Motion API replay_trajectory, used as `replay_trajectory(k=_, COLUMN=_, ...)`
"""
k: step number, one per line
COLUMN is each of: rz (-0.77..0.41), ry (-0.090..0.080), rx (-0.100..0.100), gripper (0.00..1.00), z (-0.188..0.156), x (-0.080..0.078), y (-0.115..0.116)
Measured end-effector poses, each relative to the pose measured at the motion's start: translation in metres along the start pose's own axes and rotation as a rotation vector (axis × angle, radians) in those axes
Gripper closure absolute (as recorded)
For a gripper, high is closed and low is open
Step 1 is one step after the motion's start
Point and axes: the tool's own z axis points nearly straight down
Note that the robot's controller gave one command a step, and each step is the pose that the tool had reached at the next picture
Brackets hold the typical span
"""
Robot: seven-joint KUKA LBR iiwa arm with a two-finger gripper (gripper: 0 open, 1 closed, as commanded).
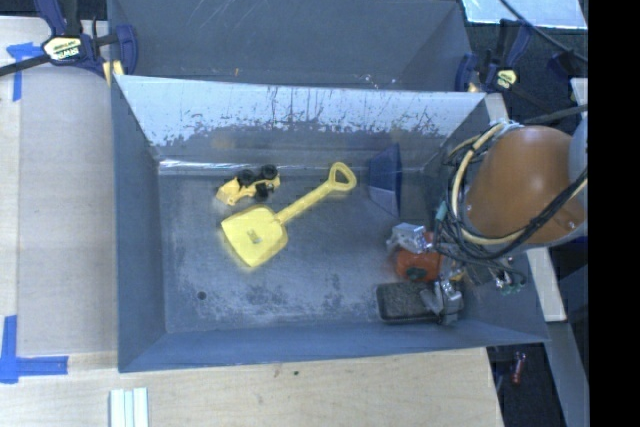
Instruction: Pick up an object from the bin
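My gripper (443, 295) is low in the bin's near right corner, partly under the arm's orange cover. It sits at the right end of a dark flat rectangular thing (405, 303) lying along the near wall. Just above that lies a small orange-red thing (414, 263) with a silvery piece (408, 237) on top of it, close to the gripper's left side. A blue wedge-shaped piece (384, 179) leans at the far right of the floor.
A yellow toy shovel (270, 223) lies diagonally in the middle of the floor, blade toward the near left. A small yellow toy vehicle with black wheels (248, 185) sits beside it near the far wall. The arm and its cables cover the right wall.
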Motion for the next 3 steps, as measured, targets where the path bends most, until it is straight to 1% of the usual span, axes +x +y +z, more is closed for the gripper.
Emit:
replay_trajectory(k=1, rz=-0.268, ry=-0.004, rx=-0.021, gripper=1.0, z=0.0, x=-0.018, y=-0.036)
replay_trajectory(k=2, rz=-0.267, ry=-0.004, rx=-0.021, gripper=1.0, z=0.0, x=-0.018, y=-0.036)
replay_trajectory(k=3, rz=-0.268, ry=-0.008, rx=-0.021, gripper=1.0, z=-0.011, x=-0.02, y=-0.034)
